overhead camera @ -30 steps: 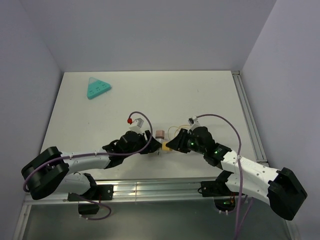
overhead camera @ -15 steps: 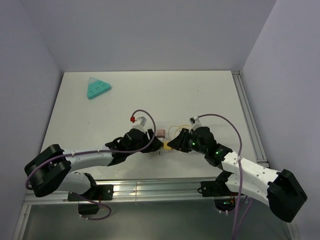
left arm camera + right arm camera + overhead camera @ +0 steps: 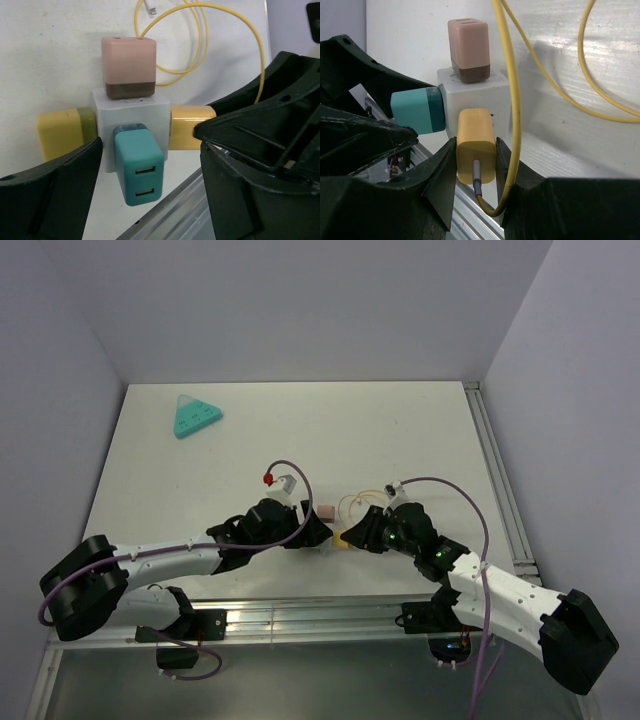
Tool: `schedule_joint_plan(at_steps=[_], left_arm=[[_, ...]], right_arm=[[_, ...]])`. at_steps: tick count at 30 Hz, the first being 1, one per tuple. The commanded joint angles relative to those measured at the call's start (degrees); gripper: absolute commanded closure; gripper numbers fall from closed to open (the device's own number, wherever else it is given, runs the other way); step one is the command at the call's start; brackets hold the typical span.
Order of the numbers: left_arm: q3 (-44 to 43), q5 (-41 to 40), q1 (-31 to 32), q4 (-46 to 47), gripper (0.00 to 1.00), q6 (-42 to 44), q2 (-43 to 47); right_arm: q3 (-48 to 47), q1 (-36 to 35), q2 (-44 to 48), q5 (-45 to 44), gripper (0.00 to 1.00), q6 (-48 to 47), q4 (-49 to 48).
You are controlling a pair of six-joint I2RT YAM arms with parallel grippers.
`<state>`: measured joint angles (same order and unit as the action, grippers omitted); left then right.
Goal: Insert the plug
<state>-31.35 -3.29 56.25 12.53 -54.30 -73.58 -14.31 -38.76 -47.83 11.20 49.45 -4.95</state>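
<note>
Insertion looks almost done: my right claw (image 3: 476,157) clenches the yellow plug (image 3: 476,131), seated at 6 o'clock of the white cube (image 3: 470,92). My left claw (image 3: 150,152) hangs released around the teal plug (image 3: 137,175); only letting go seems left.

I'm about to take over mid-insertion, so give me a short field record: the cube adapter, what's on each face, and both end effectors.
hub: white plastic cube adapter, on the white table
top face: pink-and-brown plastic charger, plugged in
front face: teal plastic two-port charger, plugged in
one side: plain yellow plastic plug
other side: yellow plastic plug with yellow cable, against the cube; full seating unclear
left end effector: open, jaws flanking the teal charger, not touching
right end effector: shut on the cabled plug
</note>
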Motion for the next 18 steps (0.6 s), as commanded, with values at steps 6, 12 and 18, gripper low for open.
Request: schedule_joint_plan(at_steps=[6, 12, 18], left_arm=[[2.88, 0.3, 0.44, 4.96, 0.14, 1.13, 6.08], [2.61, -0.57, 0.44, 2.59, 0.15, 0.78, 5.47], [7.08, -3.91, 0.35, 2.84, 0.23, -0.01, 9.94]], right_arm=[[0.59, 0.44, 1.51, -2.76, 1.0, -1.46, -1.2], [2.0, 0.97, 1.87, -2.24, 1.0, -1.64, -3.39], [3.84, 1.15, 1.6, -2.06, 1.0, -1.64, -6.47]])
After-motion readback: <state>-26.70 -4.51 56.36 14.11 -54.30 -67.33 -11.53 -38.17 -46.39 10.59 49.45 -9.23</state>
